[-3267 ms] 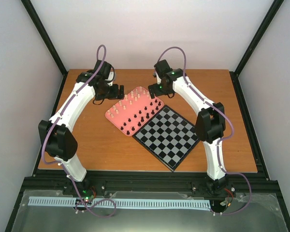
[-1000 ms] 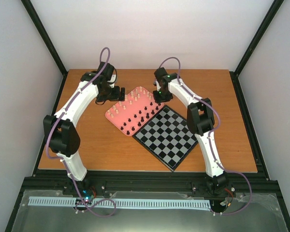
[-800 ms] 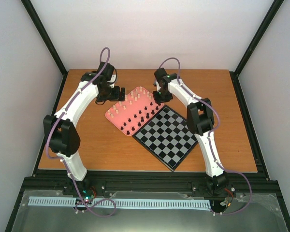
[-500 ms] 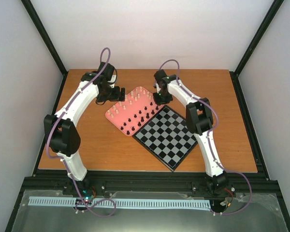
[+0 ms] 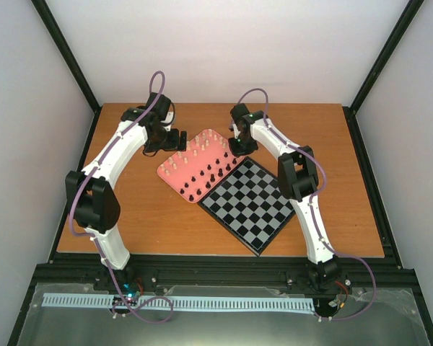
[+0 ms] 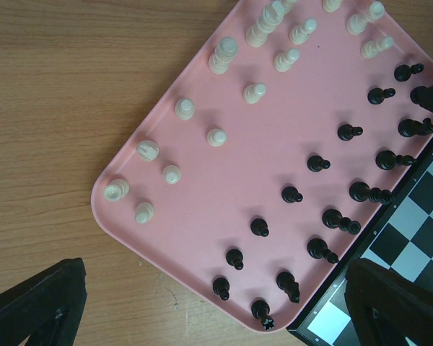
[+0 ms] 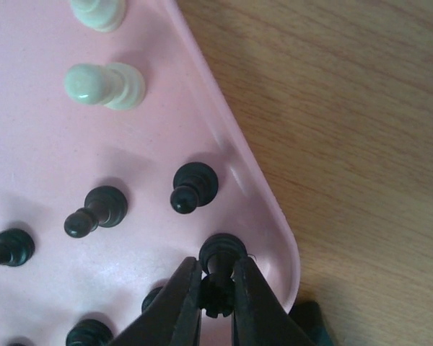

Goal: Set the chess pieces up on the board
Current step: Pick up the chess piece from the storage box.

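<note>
The board [image 5: 252, 203] is seen on the table [image 5: 144, 216] right of centre in the top view, turned cornerwise. Its upper-left edge is met by the pink tray [image 5: 167, 173]. The chess pieces are carried upright on that tray: the cream pieces [image 6: 216, 135] are ranged toward the upper left of the left wrist view, and the black pieces [image 6: 292, 193] toward the lower right, nearest the board.

At the bottom centre of the right wrist view, the right gripper [image 7: 216, 282] is closed to a narrow gap. A black piece [image 7: 222, 251] is pinched between its fingers [image 7: 184, 288]. This piece stands just inside the rim at the tray's rounded corner. Two more black pieces are seen close by to its upper left.

The left gripper [image 6: 213, 265] is held high by the tray's upper-left edge. It is spread wide, with nothing grasped, and its fingers are visible only at the two bottom corners of the frame.
</note>
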`<state>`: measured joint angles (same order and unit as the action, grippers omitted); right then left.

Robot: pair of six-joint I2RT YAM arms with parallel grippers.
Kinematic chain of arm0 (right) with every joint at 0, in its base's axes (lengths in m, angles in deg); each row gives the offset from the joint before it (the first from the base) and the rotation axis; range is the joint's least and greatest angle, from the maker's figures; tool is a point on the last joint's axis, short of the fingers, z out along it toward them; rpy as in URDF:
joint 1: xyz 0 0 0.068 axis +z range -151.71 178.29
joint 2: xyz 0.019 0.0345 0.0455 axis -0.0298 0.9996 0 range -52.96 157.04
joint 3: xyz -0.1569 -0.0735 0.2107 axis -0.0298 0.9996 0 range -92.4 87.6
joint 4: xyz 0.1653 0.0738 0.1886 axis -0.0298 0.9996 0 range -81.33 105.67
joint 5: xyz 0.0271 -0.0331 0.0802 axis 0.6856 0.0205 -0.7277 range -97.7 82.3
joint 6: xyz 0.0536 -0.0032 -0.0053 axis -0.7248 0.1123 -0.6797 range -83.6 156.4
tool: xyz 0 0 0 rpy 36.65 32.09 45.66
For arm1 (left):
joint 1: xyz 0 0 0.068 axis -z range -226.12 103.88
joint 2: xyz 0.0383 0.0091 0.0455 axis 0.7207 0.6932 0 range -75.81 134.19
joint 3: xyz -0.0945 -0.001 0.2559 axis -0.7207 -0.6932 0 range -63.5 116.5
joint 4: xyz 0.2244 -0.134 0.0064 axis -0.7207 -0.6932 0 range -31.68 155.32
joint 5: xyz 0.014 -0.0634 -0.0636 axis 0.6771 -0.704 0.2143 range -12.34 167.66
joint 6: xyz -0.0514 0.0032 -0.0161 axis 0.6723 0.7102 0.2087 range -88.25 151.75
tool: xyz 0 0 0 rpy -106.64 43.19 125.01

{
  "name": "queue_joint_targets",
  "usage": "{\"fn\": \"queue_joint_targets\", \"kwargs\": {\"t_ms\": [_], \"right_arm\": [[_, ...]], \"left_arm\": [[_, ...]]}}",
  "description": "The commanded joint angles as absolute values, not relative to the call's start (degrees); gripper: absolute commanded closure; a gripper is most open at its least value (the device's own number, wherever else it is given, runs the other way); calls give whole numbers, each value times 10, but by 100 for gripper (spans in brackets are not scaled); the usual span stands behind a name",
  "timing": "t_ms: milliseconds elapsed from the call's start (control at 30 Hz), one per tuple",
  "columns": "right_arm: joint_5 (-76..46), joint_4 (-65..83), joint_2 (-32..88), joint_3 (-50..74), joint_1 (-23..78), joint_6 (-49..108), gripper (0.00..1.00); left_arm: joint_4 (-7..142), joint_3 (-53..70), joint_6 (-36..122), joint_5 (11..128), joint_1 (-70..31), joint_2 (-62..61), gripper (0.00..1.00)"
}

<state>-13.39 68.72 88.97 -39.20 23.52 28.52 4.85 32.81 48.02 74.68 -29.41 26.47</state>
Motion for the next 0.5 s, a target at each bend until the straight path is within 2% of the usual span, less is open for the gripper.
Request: {"fn": "queue_joint_targets", "kwargs": {"t_ms": [0, 67, 267, 467], "right_arm": [[-141, 693, 901, -408, 233, 285, 93], [-140, 694, 900, -409, 233, 287, 97], [-134, 703, 881, -415, 233, 286, 97], [-121, 704, 809, -410, 233, 281, 97]], "left_arm": [[42, 341, 475, 749, -298, 267, 0], [42, 340, 476, 748, -298, 267, 0], [43, 340, 476, 748, -298, 267, 0], [43, 341, 476, 746, -298, 266, 0]]}}
